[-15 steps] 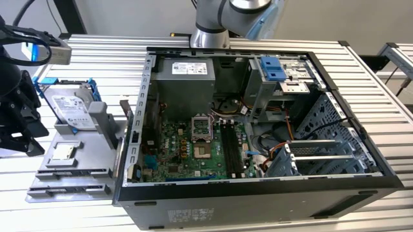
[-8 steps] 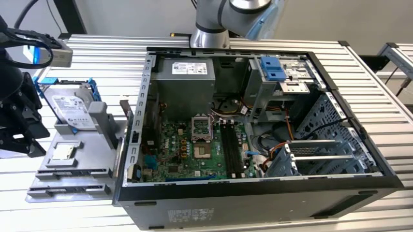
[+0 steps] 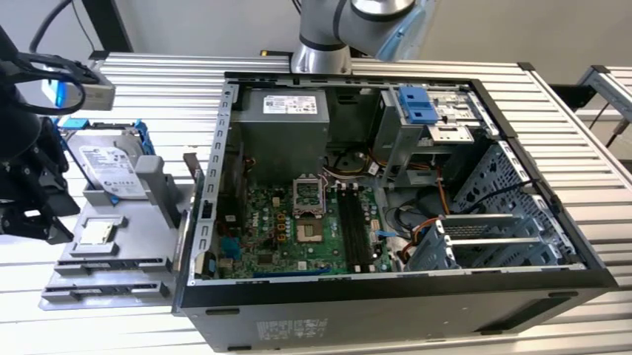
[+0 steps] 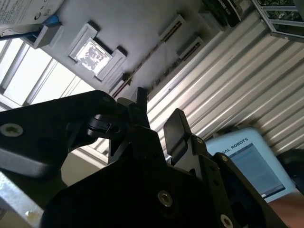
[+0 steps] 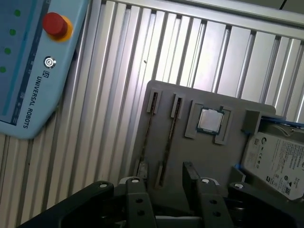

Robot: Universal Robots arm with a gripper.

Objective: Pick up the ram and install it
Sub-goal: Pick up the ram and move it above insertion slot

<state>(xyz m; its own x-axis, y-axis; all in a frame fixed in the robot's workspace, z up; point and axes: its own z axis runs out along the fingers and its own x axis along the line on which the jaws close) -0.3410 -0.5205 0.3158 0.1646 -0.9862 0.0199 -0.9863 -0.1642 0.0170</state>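
Hand (image 5: pixel 167 184) spread wide, holding nothing, ram (image 5: pixel 169 138) edge-on in grey tray (image 5: pixel 232 153) slot, silver chip (image 5: pixel 209 120) beside it

Open computer case (image 3: pixel 395 314); hard drive (image 3: pixel 103 166), chip (image 3: pixel 97 233) on tray (image 3: pixel 138 248).

Glare on table slats (image 3: pixel 89 333), dim computer case (image 3: pixel 395 307)

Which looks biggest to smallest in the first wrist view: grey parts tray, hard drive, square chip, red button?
1. grey parts tray
2. hard drive, though the frame edge cuts it off
3. square chip and red button look about alike; not ranked
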